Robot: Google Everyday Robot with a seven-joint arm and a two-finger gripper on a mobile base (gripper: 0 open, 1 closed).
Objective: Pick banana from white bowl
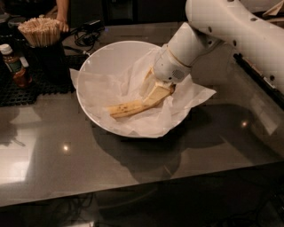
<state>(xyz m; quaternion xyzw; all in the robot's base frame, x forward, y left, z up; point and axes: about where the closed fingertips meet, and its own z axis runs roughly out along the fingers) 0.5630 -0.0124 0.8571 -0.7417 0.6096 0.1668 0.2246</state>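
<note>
The banana (128,107) is long, yellow and brown-speckled. It lies on crinkled white paper inside the wide white bowl (95,66), pointing from lower left to upper right. My gripper (153,91) hangs from the white arm, reaches down into the right half of the bowl and sits right at the banana's right end. That end is hidden behind the gripper's pale yellow pads. The banana rests on the paper and is not lifted.
The bowl stands on a dark glossy table (66,159). At the back left are a black holder of wooden sticks (42,33), a small brown bottle (15,66) on a black mat, and a cable (86,33). A person's arm (62,13) is behind.
</note>
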